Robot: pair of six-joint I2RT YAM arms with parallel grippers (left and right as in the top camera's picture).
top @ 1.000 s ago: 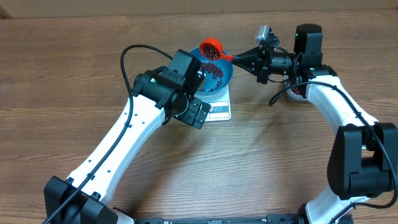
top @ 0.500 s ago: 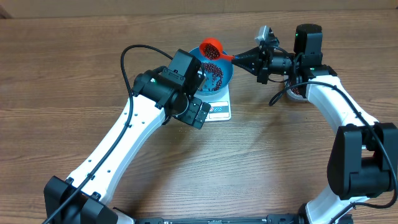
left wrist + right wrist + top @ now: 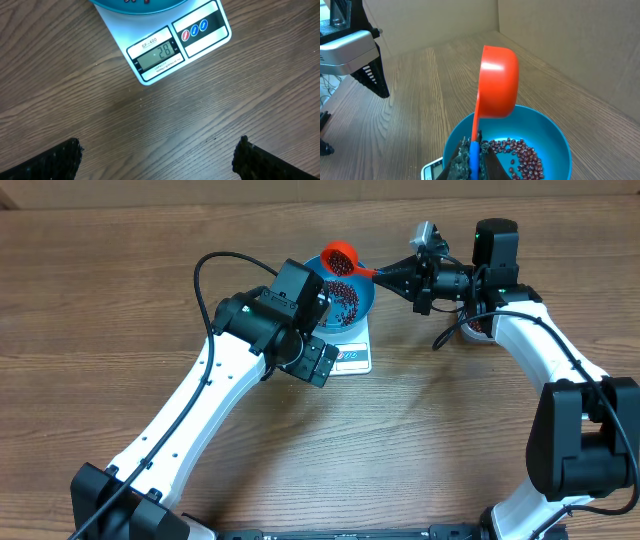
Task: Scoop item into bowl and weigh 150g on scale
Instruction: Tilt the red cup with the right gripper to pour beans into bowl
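The blue bowl stands on the white scale with dark red-brown beans in its bottom. My right gripper is shut on the blue handle of an orange scoop, which is tipped on edge over the bowl's far rim. In the right wrist view the scoop hangs above the bowl and the beans, with the gripper clamped on the handle. My left gripper stands open over bare wood just in front of the scale, whose display reads 28.
My left arm hangs over the scale's left side and hides part of the bowl. A cardboard wall runs along the table's far edge. My left gripper with its grey wrist camera is at the left of the right wrist view.
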